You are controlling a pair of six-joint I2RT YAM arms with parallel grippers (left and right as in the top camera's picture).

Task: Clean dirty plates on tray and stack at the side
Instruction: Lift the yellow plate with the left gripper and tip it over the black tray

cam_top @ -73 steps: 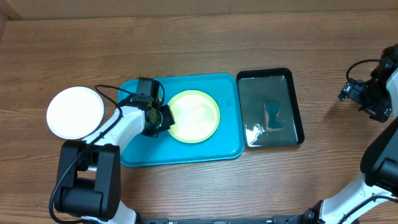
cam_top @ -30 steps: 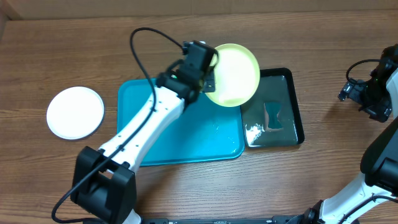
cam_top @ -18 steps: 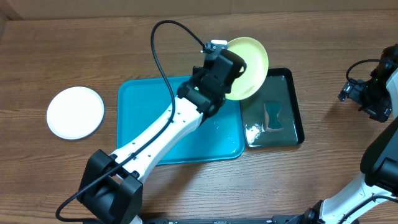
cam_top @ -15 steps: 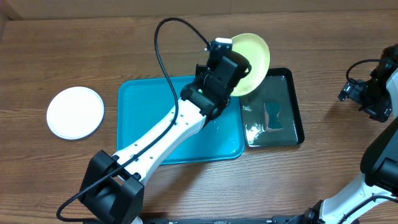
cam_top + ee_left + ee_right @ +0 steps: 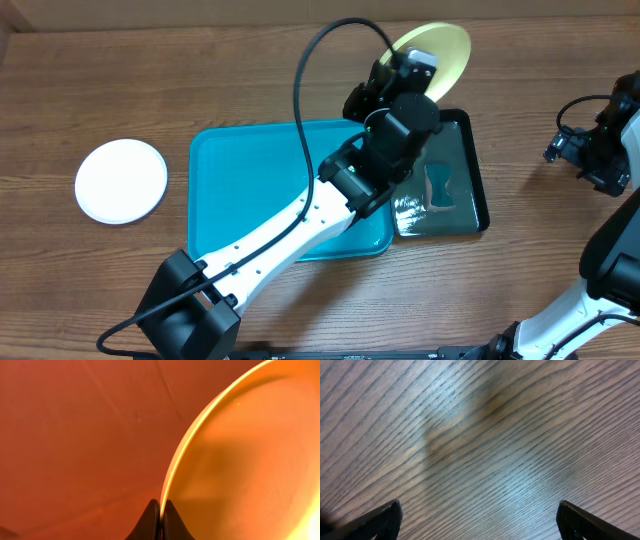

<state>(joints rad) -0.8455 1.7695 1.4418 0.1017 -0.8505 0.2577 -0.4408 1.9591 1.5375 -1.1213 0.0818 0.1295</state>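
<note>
left gripper [image 5: 160,512] jaws pinched tight on the rim of the tilted yellow plate [image 5: 447,45]. the black tray [image 5: 478,170] is near them, the turquoise tray [image 5: 240,200] is beyond it, and the white plate [image 5: 121,181] is well apart. right gripper [image 5: 480,519] jaws gape wide over the bare table [image 5: 480,435].

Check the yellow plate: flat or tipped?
Tipped. Overhead, the yellow plate shows as a slanted oval, rim pinched in the left gripper.
</note>
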